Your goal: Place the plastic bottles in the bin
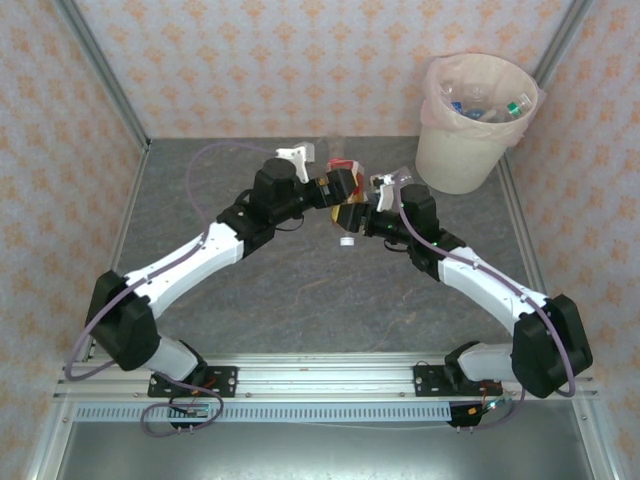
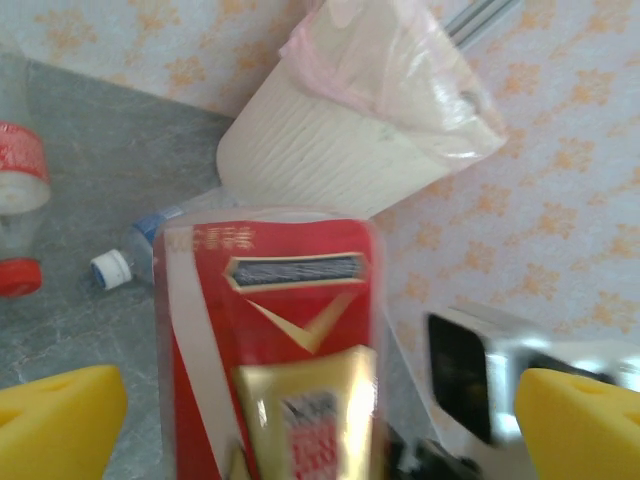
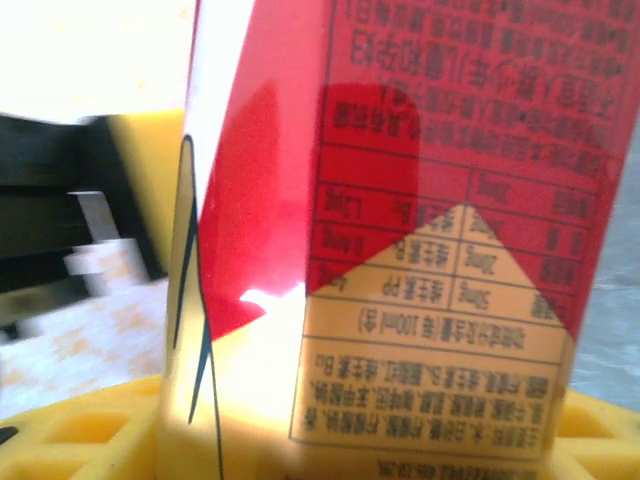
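From above, the two arms meet over the middle of the grey worktop (image 1: 250, 300). A red bottle (image 1: 343, 166) sits between the left gripper (image 1: 338, 186) and the right gripper (image 1: 357, 212), well short of the bin (image 1: 455, 160). The bin stands in the far right corner with several bottles (image 1: 490, 105) already inside. The red bottle's white cap (image 1: 347, 241) shows just below the grippers.

From the left wrist, the red bottle (image 2: 270, 340) stands upright inside the left gripper (image 2: 320, 420). Its yellow fingers (image 2: 60, 425) are spread wide, with a clear gap on each side of the label. The bin (image 2: 330, 140) rises behind it against the patterned wall (image 2: 560, 180). To the left, a red-capped bottle (image 2: 20, 180) and a white-capped one (image 2: 110, 268) lie on the worktop (image 2: 90, 130).

From the right wrist, the red and gold label of the red bottle (image 3: 420, 220) is seen very close. The right gripper (image 3: 350, 450) is clamped on it, with yellow pads (image 3: 90, 440) pressing at both lower corners.
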`<move>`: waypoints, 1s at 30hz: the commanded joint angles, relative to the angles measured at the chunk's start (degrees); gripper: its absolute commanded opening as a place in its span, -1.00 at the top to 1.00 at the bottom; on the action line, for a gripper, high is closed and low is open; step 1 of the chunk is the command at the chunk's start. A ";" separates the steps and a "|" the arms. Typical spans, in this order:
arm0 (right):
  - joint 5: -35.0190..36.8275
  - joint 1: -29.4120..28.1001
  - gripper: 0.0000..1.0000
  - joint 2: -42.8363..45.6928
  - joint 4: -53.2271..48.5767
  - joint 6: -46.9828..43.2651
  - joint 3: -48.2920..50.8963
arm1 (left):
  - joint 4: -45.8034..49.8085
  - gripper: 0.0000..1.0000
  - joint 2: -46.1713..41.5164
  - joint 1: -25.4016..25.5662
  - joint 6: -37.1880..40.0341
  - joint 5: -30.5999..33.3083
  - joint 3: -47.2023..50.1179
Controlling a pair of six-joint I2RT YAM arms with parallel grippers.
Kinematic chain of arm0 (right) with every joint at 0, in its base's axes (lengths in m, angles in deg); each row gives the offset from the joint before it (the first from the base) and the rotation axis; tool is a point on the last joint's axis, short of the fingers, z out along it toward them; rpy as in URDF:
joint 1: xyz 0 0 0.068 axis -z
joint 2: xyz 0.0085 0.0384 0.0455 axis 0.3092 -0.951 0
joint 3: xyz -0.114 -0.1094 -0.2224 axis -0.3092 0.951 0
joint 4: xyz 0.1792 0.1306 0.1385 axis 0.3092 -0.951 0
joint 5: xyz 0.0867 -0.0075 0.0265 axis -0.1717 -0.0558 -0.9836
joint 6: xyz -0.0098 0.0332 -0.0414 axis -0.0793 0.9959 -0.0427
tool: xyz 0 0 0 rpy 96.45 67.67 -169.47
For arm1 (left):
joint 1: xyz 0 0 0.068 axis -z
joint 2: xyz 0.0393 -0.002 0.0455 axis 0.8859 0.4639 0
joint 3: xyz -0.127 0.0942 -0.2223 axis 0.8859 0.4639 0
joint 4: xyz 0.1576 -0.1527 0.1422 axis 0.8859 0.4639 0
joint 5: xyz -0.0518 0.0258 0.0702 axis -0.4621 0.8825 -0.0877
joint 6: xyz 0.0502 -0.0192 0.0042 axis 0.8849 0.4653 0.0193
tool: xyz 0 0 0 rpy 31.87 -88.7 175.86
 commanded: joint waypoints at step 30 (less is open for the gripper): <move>30.42 24.61 -0.09 -26.73 -23.03 -5.26 -58.64 | 2.46 -1.00 -17.97 0.18 6.38 28.33 20.84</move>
